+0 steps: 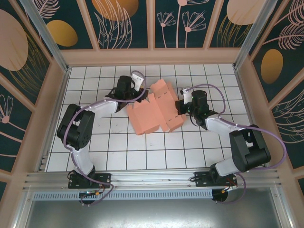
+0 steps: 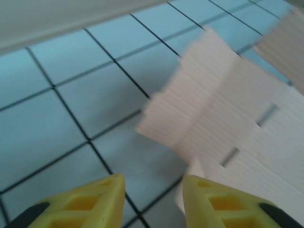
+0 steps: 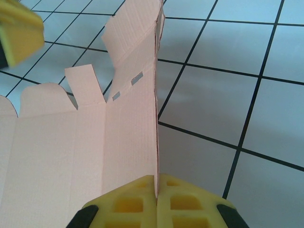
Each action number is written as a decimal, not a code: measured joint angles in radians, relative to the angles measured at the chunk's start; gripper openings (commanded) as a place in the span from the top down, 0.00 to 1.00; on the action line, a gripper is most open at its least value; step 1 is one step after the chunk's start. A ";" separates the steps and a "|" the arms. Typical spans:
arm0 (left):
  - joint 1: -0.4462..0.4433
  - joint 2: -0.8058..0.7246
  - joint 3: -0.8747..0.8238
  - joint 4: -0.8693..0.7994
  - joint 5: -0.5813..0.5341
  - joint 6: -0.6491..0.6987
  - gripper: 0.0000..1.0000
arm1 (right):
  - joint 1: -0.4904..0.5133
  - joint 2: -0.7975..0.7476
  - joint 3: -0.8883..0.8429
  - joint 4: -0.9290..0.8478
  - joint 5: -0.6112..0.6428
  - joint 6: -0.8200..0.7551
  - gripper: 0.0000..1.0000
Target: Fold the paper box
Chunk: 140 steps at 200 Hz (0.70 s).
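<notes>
Yellow fingers of the right gripper (image 3: 156,184) clamp tight on a panel edge of the paper box (image 3: 71,142), thin salmon card with slots and rounded flaps. The left gripper (image 2: 153,187) hangs with fingers part-spread and empty, the box just ahead-right on the gridded table (image 2: 57,118).

Left wrist view: salmon-pink thin card paper box (image 2: 223,109) is motion-blurred, with slots and edges smeared, and it runs off the right and bottom edges. Left gripper (image 2: 154,199): yellow plastic fingers (image 2: 102,204) cropped by the bottom edge. Right wrist view: paper box cut off at the left edge, right gripper (image 3: 156,202) cropped at the bottom. Blurred yellow block (image 3: 16,33) in the top-left corner is cropped, can't identify. Top view: both grippers' fingertips too small to read, partly hidden under the wrist bodies.
</notes>
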 measured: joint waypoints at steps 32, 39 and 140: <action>0.015 0.071 0.113 -0.048 0.013 -0.008 0.63 | 0.001 0.000 0.000 -0.005 0.000 0.000 1.00; 0.012 0.081 0.122 -0.062 0.022 -0.007 0.63 | 0.002 0.000 0.000 -0.006 0.000 0.000 1.00; -0.038 0.135 0.149 -0.209 0.208 0.082 0.70 | 0.013 0.000 0.019 -0.025 -0.003 0.000 1.00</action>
